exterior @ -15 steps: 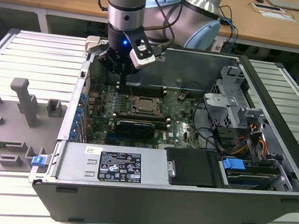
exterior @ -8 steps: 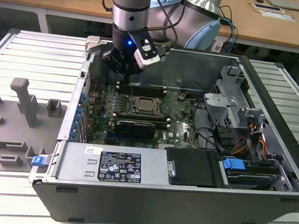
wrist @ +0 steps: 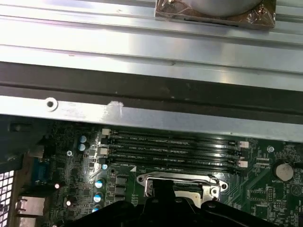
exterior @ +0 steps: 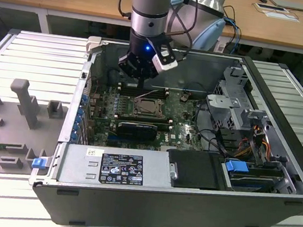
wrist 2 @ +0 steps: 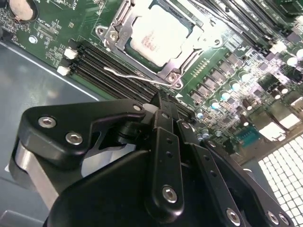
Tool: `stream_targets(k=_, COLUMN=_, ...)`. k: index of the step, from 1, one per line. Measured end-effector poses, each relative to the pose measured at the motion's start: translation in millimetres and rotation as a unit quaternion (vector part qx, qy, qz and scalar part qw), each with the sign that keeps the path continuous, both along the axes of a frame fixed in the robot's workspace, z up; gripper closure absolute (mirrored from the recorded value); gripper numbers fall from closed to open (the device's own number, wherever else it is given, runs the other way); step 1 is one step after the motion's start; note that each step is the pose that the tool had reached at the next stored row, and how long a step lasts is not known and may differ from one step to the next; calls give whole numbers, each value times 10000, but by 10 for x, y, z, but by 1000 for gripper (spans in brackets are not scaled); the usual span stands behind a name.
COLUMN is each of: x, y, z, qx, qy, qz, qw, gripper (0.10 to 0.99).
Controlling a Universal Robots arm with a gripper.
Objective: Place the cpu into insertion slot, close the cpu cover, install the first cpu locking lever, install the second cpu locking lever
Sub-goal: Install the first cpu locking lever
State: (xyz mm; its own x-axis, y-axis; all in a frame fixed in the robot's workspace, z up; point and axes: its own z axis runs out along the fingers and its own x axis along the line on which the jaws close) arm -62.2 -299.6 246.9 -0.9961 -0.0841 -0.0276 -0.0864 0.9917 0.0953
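Upper centre in the second wrist view, the cpu [wrist 2: 158,35] lies under the cpu cover [wrist 2: 124,35]; your claw [wrist 2: 160,100] hangs near the lever [wrist 2: 132,75], closed and empty, seemingly to push.

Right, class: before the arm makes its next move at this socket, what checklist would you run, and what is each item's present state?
1. cpu lying flat in the insertion slot: ok.
2. cpu cover down around the chip: ok, as far as the second wrist view shows.
3. Wire locking lever latched: not ok. It appears to lie free beside the socket, over the memory slots.
4. Latching on the socket's other side: cannot tell.
5. gripper carrying nothing: ok. It is shut, with nothing seen between its fingers, and sits above the memory slots next to the socket.
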Motion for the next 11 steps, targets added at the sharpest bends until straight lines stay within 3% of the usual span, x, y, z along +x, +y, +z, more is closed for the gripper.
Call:
stream_targets(k=1, x=9, y=1, z=-16, qx=29, qy=-2, qz=3, qw=10000, gripper=980)
stream_targets(k=7, x=94, y=6, z=-93, qx=32, qy=-1, qz=9, qw=10000, gripper=980)
stream_targets(k=9, x=104, y=5, z=-98, qx=112, qy=-1, qz=11, qw=9999, gripper=980)
stream_targets(k=11, x=116, y=6, z=-110, qx=141, qy=-2, qz=13, qw=9999, gripper=980)
